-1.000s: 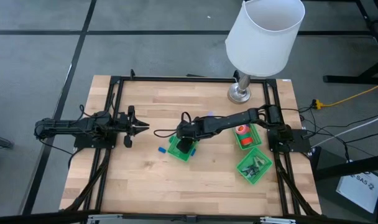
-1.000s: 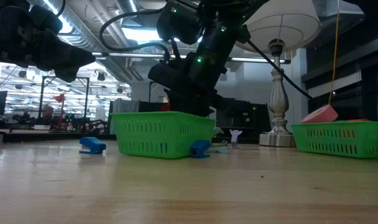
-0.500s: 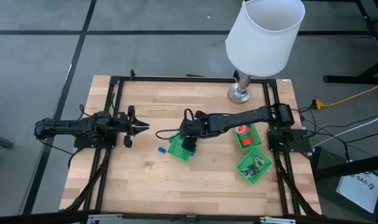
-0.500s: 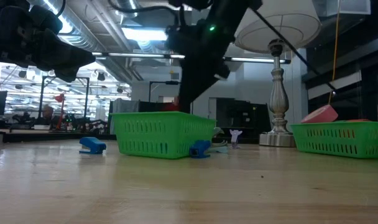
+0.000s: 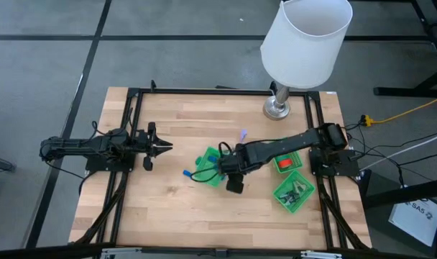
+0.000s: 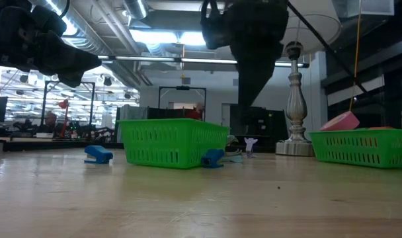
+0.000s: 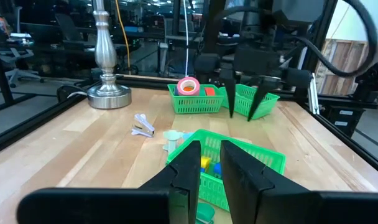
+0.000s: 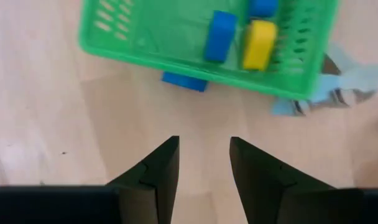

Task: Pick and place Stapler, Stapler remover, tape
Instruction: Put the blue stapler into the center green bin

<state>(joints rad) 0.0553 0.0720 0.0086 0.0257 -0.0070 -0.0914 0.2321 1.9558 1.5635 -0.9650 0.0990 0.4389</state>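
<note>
My right gripper (image 8: pixel 204 143) hangs open and empty, pointing down, over bare wood just near of the middle green basket (image 5: pixel 210 167). That basket holds blue and yellow blocks (image 8: pixel 239 40). A small blue piece (image 8: pixel 184 81) lies on the table against the basket's near wall, and another blue piece (image 5: pixel 186 173) lies to its left. A pink tape roll (image 7: pixel 189 86) sits in the green basket (image 5: pixel 283 160) at the right. A pale claw-like piece (image 7: pixel 142 124) lies on the wood farther back. My left gripper (image 5: pixel 167 147) waits level at the table's left, fingers slightly apart, empty.
A lamp stands with its base (image 5: pixel 278 108) at the table's far right, and its white shade (image 5: pixel 305 43) overhangs that corner. A third green basket (image 5: pixel 294 193) with dark items sits at the near right. Bare wood lies along the near edge.
My right gripper has risen out of the middle green basket and gone toward the table's near edge and a little to the right, rolling about its own line as it went. It now hangs clear above the basket's rim.
</note>
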